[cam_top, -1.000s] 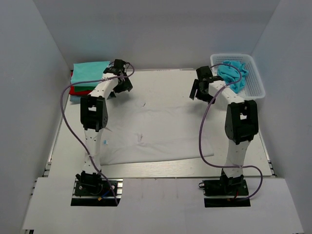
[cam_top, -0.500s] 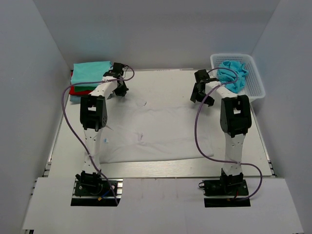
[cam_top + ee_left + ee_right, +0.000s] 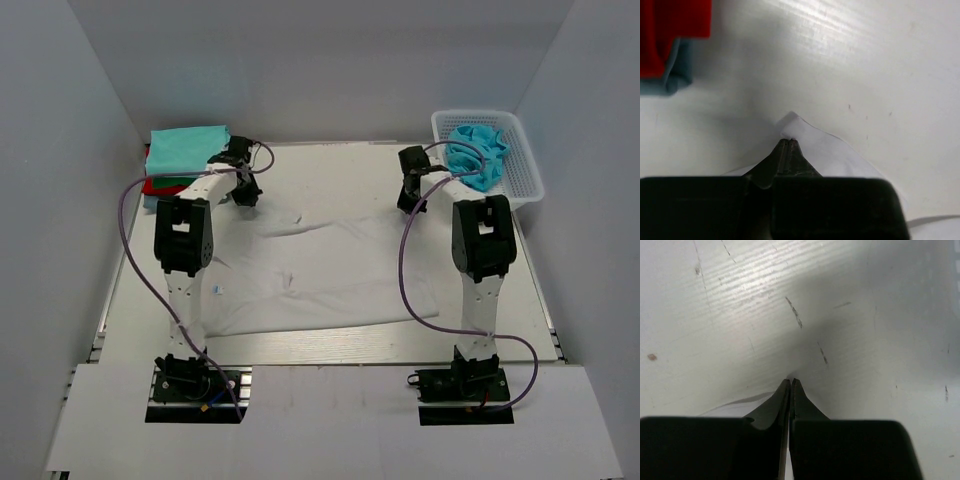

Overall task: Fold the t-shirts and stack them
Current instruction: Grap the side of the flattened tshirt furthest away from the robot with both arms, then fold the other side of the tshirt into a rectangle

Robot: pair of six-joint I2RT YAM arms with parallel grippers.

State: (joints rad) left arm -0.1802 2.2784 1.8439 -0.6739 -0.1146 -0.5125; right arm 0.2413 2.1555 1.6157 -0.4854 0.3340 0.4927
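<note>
Pale flat table point(image 3: 330, 160): carries everything; bare, scratched surface ahead of both grippers in the wrist views.

White cloth t-shirt point(image 3: 330, 270): spread flat, rumpled, lying between the two arms and nearer the bases than both grippers. Its far edge runs from one gripper to the other.

Stack of folded tees: just left of the left gripper. Teal folded tee point(image 3: 185, 150) on top, red tee point(image 3: 160, 185) under it, grey-blue tee point(image 3: 150, 202) lowest. In the left wrist view, red and grey-blue show ahead and to the left.

White plastic lattice basket point(image 3: 530, 170): beyond and right of the right gripper. Light blue tee point(image 3: 478, 150) bunched inside.

Left gripper point(image 3: 247, 195): jaws pinched on the white shirt's far left corner; a peak of cloth pokes past the tips.

Right gripper point(image 3: 408, 200): jaws pressed together, at the shirt's far right corner. A sliver of white cloth shows beside its left finger; cloth between the jaws cannot be confirmed.
</note>
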